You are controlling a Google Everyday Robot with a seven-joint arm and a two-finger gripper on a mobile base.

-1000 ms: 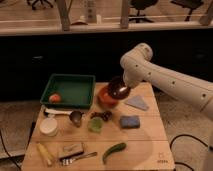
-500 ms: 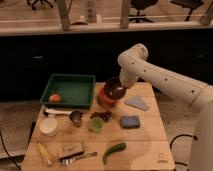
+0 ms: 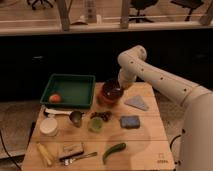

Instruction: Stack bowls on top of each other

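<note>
Wooden table (image 3: 150, 146): gripper (image 3: 120, 87) clamped on rim of dark brown bowl (image 3: 112, 90), directly over orange-red bowl (image 3: 103, 99); green tray (image 3: 68, 76) alongside; white tub (image 3: 49, 126) near front-left

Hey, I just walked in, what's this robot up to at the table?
The robot's one arm reaches over the back of the wooden table, with its claw shut on the rim of the dark brown bowl. That bowl sits in or just above the orange-red bowl, right beside the green tray; whether it has fully settled I cannot tell. The white tub, green cup and blue sponge lie nearer the front, apart from the claw.
</note>
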